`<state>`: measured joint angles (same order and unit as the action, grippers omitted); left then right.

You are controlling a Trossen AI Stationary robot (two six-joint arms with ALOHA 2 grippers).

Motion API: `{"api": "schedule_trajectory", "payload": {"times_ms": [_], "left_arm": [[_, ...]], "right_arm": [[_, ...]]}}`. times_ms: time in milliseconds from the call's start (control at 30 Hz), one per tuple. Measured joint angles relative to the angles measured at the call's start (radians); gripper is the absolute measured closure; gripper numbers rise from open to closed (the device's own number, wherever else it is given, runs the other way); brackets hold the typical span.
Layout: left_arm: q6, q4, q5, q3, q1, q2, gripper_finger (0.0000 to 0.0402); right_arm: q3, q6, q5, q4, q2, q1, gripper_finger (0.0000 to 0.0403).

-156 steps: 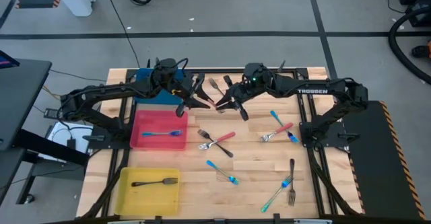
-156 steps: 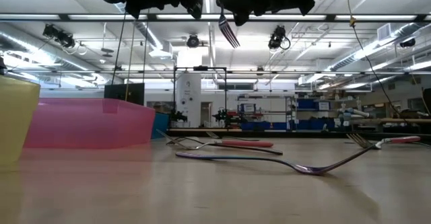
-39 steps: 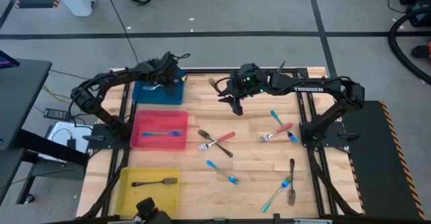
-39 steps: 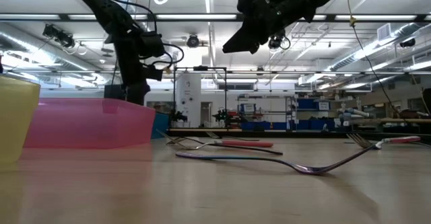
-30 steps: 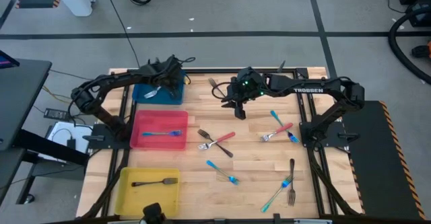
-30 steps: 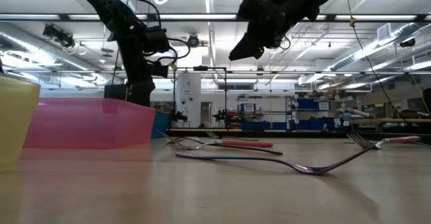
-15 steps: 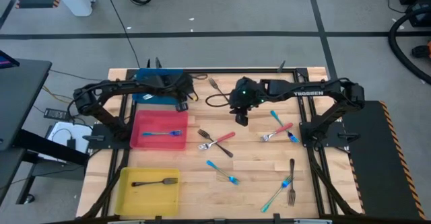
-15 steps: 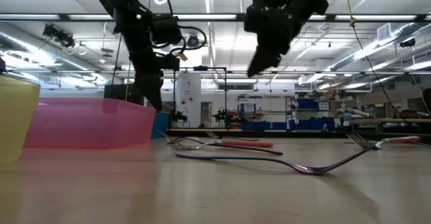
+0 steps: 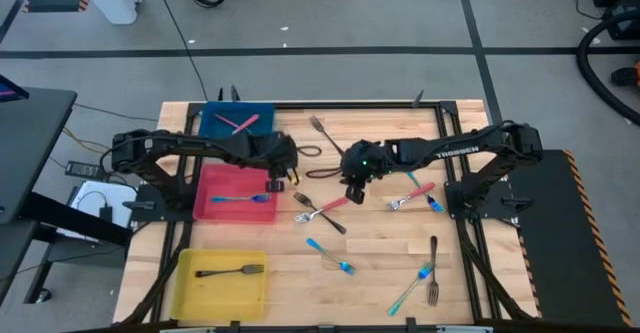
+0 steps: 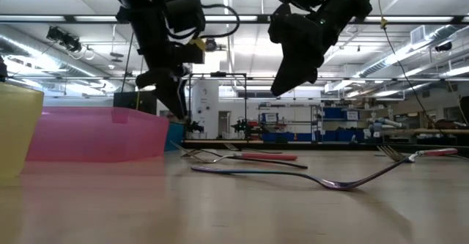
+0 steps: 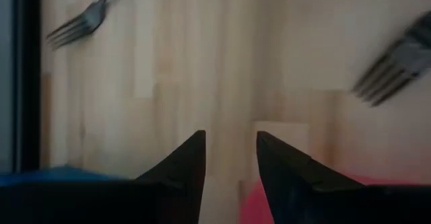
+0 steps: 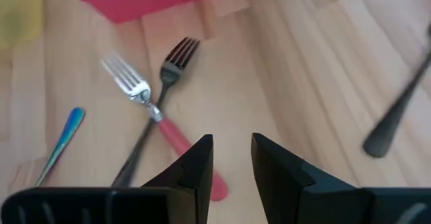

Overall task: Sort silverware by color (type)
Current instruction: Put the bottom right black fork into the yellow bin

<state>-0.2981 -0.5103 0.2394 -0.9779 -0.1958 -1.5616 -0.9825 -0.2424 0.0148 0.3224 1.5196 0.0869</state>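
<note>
Both grippers are open and hold nothing. My left gripper [image 9: 276, 180] [image 11: 229, 158] hangs above the table by the red bin's far right corner [image 9: 272, 169]. My right gripper [image 9: 352, 186] [image 12: 231, 158] hovers just right of a red-handled fork [image 9: 335, 205] [image 12: 170, 132] that lies crossed with a dark fork [image 9: 322, 214] [image 12: 159, 100]. Two red-handled forks lie in the blue bin [image 9: 212, 121], a blue one [image 9: 240, 198] in the red bin, a dark one [image 9: 230, 270] in the yellow bin [image 9: 190, 291]. Other forks lie flat on the table.
Loose on the table: a dark fork [image 9: 320, 128] near the far edge, a blue fork [image 9: 330, 255] in the middle, red [image 9: 412, 195] and blue [image 9: 420, 186] forks to the right, a dark [image 9: 433, 269] and a teal fork [image 9: 411, 289] near right. A dark frame rims the table.
My left gripper has moved from over the blue bin toward the near edge and the right, down to the red bin's corner; two red-handled forks now show lying in the blue bin. My right gripper has moved toward the near edge and down, toward the crossed forks.
</note>
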Motion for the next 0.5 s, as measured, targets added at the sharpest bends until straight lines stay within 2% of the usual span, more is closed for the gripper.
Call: {"api": "schedule_trajectory", "payload": {"times_ms": [200, 500], "left_arm": [[0.058, 0.036, 0.000, 0.000, 0.095, 0.000, 0.0269], [0.226, 0.143, -0.001, 0.000, 0.207, 0.000, 0.0269]], "right_arm": [[0.066, 0.136, -0.016, -0.091, 0.000, -0.039, 0.0293], [0.207, 0.238, -0.117, -0.458, 0.000, -0.062, 0.0293]]}}
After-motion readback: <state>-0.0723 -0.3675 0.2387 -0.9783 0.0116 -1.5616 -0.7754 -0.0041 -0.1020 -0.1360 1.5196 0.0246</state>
